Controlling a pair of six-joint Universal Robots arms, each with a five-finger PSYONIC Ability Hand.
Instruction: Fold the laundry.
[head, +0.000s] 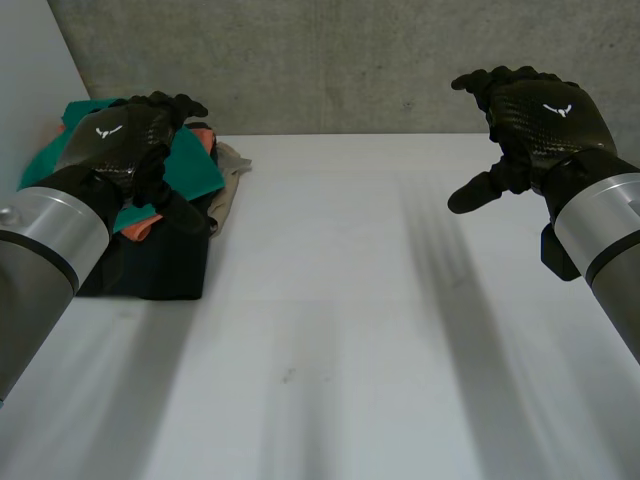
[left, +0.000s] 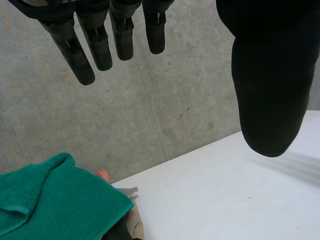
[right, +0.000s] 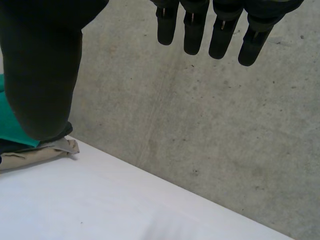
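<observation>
White surface (head: 320, 350) runs out ahead of both hands. Left hand (head: 125, 140) sits over the laundry pile (head: 200, 215), fingers (left: 100, 40) straight and spread, thumb well apart, nothing pinched. Its wrist view has the fingertips clear of the cloth. Hand and forearm cover much of the pile, so piece count is hard to read. By the palm: green towel (head: 195, 165) on top, orange cloth (head: 140, 222) poking out beneath, black cloth (head: 160, 265) at the base. Beige cloth (head: 228, 185) lies on the thumb side, partly tucked under. Right hand (head: 530, 115) is well apart from the pile, raised off the surface. Its fingers are loosely spread, thumb out, holding nothing. Concrete wall (head: 350, 60) stands beyond the fingertips.
</observation>
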